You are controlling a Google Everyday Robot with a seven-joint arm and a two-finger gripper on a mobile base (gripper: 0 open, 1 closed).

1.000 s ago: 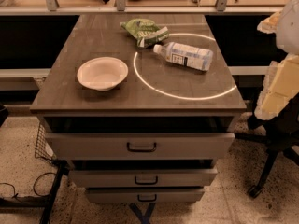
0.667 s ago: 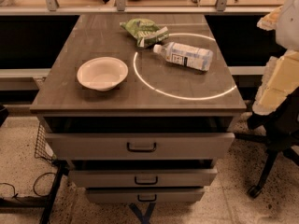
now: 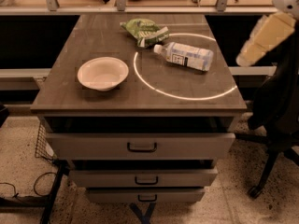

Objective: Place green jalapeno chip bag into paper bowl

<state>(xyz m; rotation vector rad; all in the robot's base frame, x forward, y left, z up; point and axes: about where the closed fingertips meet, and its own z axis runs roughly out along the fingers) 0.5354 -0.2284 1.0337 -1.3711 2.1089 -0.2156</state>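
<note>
Reaching for the bag [image 3: 144, 31] at the bench's [image 3: 93, 101] far edge, my gripper [image 3: 259, 43], high right, wide open, could roll the bottle [image 3: 184, 56] just beside it toward the near-left bowl [image 3: 103, 73].

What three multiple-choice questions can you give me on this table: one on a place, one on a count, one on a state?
1. Where is the green chip bag?
A in a drawer
B at the table's far side, by the bottle's cap
C on the floor
2. How many drawer handles show?
A one
B two
C three
3. How is the bottle?
A upright
B lying on its side
C standing on its cap

Answers:
1. B: the bag lies on the tabletop, and the paper bowl holds nothing.
2. C: each of the three drawer fronts has one handle.
3. B: it lies flat inside the light ring, while the hand hangs beyond the table's right edge.
</note>
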